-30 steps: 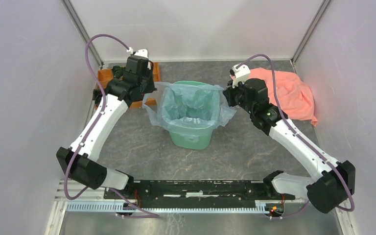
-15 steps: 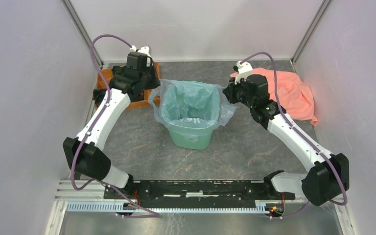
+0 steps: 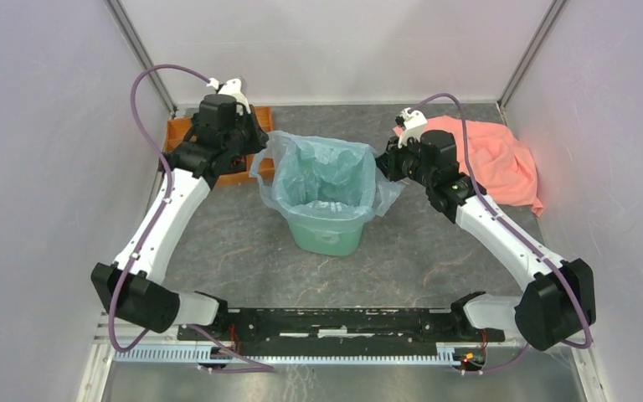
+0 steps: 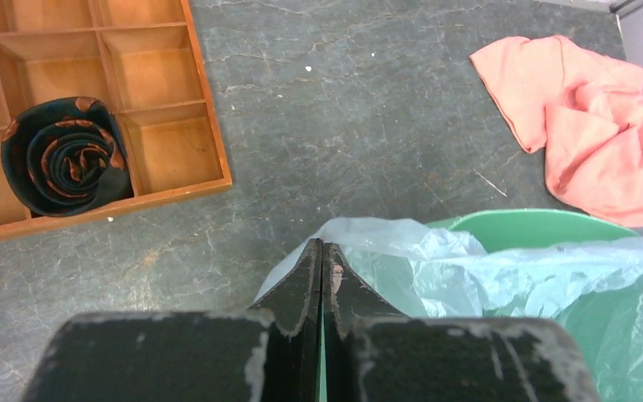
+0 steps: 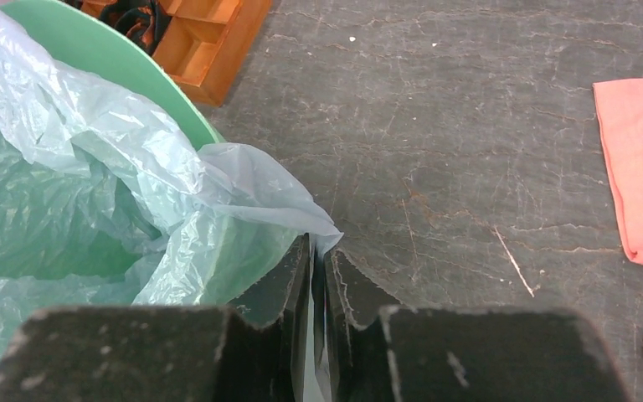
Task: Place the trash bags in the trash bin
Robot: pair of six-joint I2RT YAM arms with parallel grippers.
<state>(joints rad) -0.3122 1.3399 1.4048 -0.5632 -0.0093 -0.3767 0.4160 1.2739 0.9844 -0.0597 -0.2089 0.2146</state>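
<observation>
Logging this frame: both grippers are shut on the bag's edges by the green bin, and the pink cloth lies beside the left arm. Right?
No: the pink cloth lies beside the right arm, as the top external view shows. Otherwise yes: the left gripper and the right gripper are shut on edges of the trash bag by the green bin.

Top: high, rear, looking down; wrists: close, sharing bin point(image 4: 536, 220).
</observation>
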